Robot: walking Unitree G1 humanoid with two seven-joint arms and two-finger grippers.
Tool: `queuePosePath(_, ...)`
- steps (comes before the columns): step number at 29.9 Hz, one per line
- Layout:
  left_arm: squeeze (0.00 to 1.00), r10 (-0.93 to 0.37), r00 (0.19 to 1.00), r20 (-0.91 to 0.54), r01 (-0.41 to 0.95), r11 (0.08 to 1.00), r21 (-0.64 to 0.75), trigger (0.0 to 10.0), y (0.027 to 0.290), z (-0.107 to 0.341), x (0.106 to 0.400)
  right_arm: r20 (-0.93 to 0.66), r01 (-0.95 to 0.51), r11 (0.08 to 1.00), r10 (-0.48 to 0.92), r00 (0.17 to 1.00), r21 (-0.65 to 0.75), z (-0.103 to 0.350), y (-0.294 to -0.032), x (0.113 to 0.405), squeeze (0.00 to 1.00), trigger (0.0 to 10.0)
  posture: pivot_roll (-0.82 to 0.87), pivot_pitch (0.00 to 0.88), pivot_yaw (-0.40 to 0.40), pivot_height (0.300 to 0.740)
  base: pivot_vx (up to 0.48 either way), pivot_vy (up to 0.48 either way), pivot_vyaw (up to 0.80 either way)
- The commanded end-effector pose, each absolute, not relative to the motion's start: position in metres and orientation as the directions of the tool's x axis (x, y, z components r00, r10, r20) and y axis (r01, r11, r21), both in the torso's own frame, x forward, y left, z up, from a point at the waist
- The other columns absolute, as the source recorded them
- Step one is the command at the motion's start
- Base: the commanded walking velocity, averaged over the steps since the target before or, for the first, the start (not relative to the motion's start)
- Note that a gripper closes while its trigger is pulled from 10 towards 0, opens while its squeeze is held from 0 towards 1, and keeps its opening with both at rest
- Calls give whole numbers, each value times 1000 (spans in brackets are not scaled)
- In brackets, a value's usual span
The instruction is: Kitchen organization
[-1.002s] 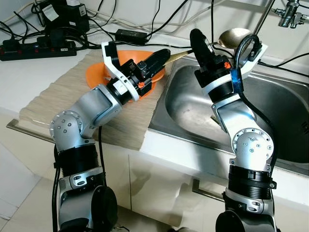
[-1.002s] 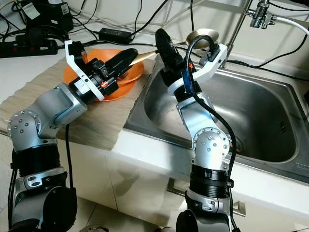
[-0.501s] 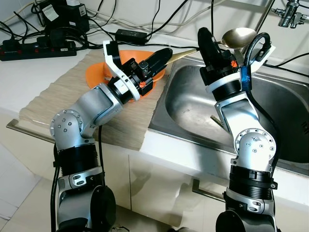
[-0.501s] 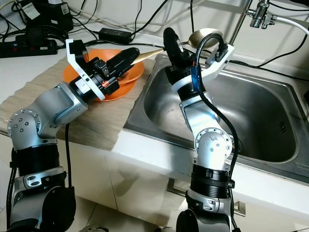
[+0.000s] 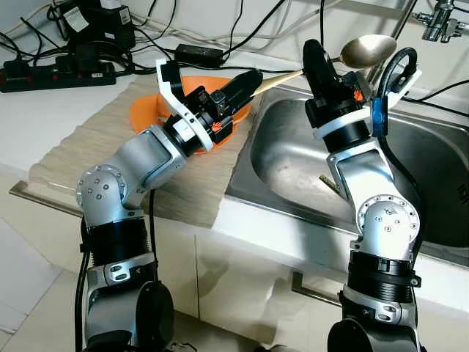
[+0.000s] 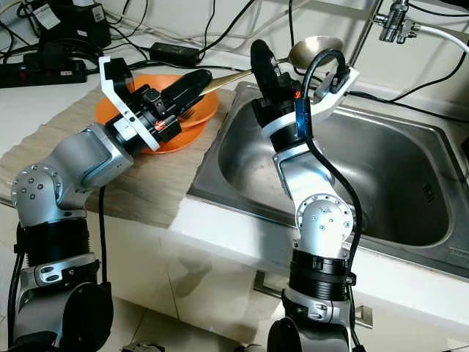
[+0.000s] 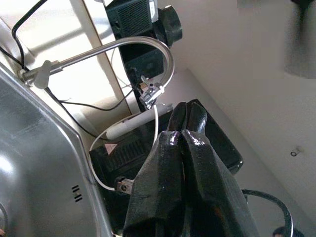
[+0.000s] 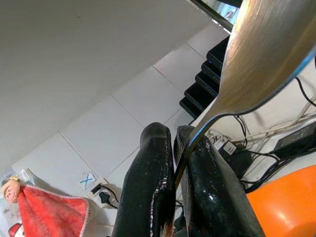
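Two arms reach over the kitchen surface (image 5: 44,117) in the left eye view. The right gripper (image 5: 314,53) stands raised above the far-left corner of the steel sink (image 5: 293,158), its jaws pressed on the handle of a golden ladle (image 5: 366,50); the bowl of the ladle hangs in the air to the right of the gripper, and the handle runs leftward to end over the orange bowl (image 5: 150,110). The left gripper (image 5: 248,82) lies stretched over that bowl, which sits on a beige cloth mat (image 5: 95,147) just beside the sink. Black power strips (image 5: 51,73) and cables lie behind the mat.

From the right eye view the same layout shows, with the tap fitting (image 6: 394,20) above the far side of the sink.

Looking along the left wrist view, the left gripper's black fingers (image 7: 195,148) are pressed together with nothing between them; a curved faucet (image 7: 123,47) and the sink wall lie beyond.

Within the right wrist view, the two fingers (image 8: 153,168) pinch the thin ladle handle, the ladle's bowl looming large above them, an orange rim at the corner and a red towel (image 8: 49,217) on the tiled wall.
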State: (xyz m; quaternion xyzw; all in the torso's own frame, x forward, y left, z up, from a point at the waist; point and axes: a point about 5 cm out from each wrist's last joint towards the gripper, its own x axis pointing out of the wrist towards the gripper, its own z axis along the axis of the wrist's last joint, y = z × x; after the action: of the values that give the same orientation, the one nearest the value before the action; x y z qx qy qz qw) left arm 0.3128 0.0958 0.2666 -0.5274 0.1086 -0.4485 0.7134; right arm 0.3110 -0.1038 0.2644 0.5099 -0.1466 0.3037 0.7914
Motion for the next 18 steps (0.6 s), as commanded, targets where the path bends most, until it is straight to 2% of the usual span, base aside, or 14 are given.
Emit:
queuePosePath(1, 0, -770, 562, 301, 541, 67, -839, 0, 92, 267, 311, 561, -647, 292, 328, 760, 705, 272, -101, 310, 0, 0, 7, 0, -47, 740, 0, 0, 0)
queuePosePath(2, 114, -773, 583, 250, 546, 145, -825, 10000, 91, 264, 312, 561, -644, 298, 323, 762, 704, 273, -103, 311, 0, 0, 5, 0, -49, 740, 0, 0, 0)
queuePosePath(3, 1000, -752, 618, 228, 539, 194, -820, 10000, 92, 263, 315, 561, -644, 300, 319, 763, 704, 273, -104, 312, 0, 0, 5, 0, -49, 740, 0, 0, 0)
queuePosePath(8, 1000, -720, 651, 239, 527, 203, -825, 10000, 99, 264, 321, 563, -638, 325, 301, 770, 698, 275, -112, 315, 0, 0, 5, 0, -53, 740, 0, 0, 0)
queuePosePath(14, 1000, -685, 690, 233, 524, 250, -814, 10000, 109, 264, 325, 567, -622, 385, 259, 782, 681, 280, -133, 322, 0, 0, 10, 0, -60, 740, 0, 0, 0)
queuePosePath(16, 1000, -627, 742, 236, 509, 300, -807, 10000, 117, 264, 330, 570, -611, 422, 236, 787, 669, 283, -146, 325, 0, 0, 13, 0, -64, 740, 0, 0, 0)
queuePosePath(17, 1000, -627, 742, 236, 509, 300, -807, 10000, 117, 264, 330, 570, -611, 422, 236, 787, 669, 283, -146, 325, 0, 0, 13, 0, -64, 740, 0, 0, 0)
queuePosePath(18, 1000, -565, 794, 226, 482, 357, -800, 10000, 126, 263, 336, 565, -589, 491, 216, 796, 642, 286, -159, 330, 0, 0, 17, 0, -68, 740, 0, 0, 0)
